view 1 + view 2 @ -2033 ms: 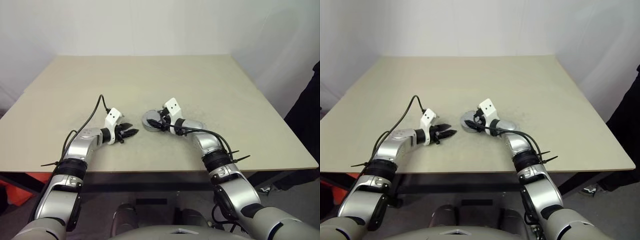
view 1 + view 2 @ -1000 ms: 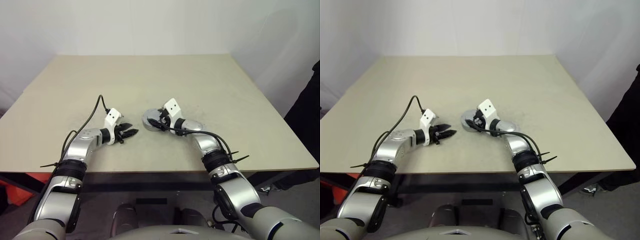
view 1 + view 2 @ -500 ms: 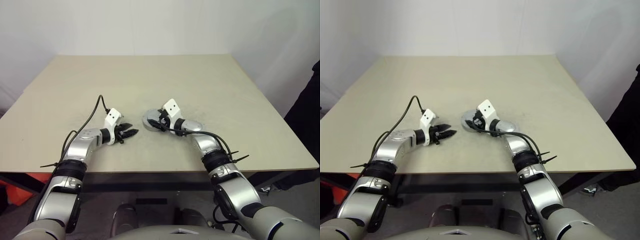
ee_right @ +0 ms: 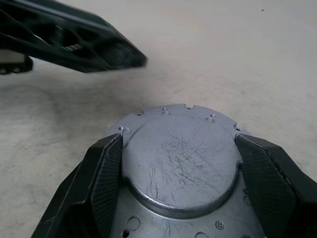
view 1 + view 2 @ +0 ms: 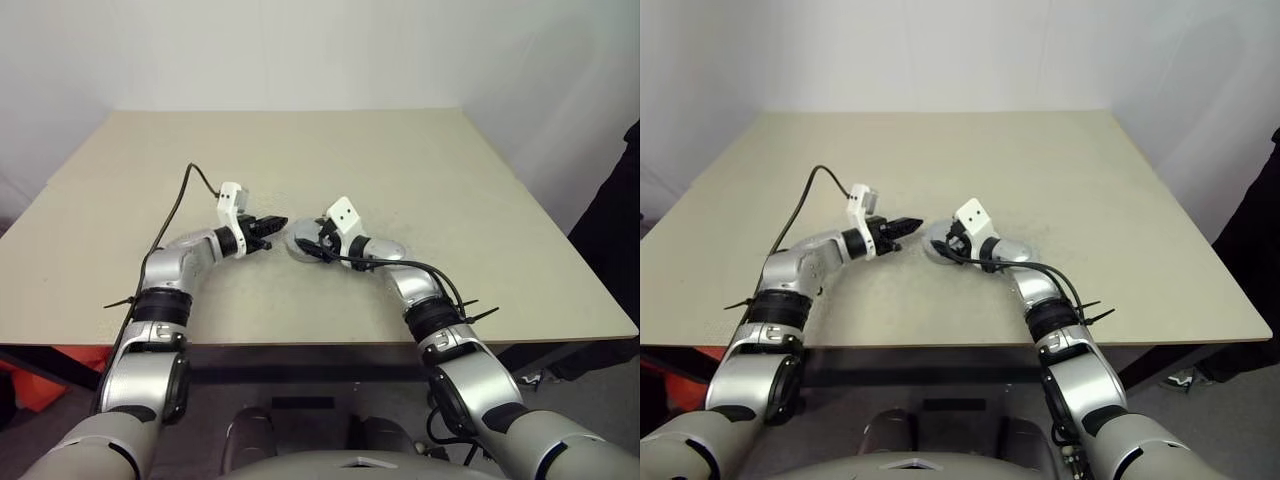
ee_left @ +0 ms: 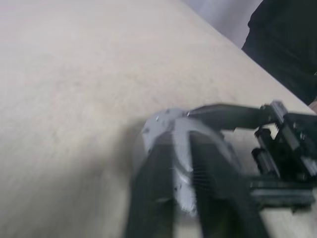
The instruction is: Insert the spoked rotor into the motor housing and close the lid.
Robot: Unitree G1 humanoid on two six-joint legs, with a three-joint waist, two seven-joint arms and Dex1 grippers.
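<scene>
The motor housing (image 5: 299, 240) is a round grey metal puck standing on the table in front of me. A raised, scratched grey disc (image 4: 181, 158) covers its top, and I cannot tell whether that disc is the lid. The spoked rotor is hidden. My right gripper (image 5: 312, 246) is shut on the housing, with one black finger (image 4: 106, 171) against each side. Just to the left of the housing and slightly above the table, my left gripper (image 5: 279, 221) hovers shut and empty. Its tip (image 4: 140, 60) points at the puck's rim, short of touching it.
The beige table (image 5: 300, 150) stretches wide behind and to both sides of the housing. A black cable (image 5: 185, 185) arches over the left arm. A dark shape (image 5: 612, 215) stands beyond the table's right edge.
My left gripper has lifted off the table, swung right and forward toward the housing, and closed its fingers. The right gripper and the housing have not moved.
</scene>
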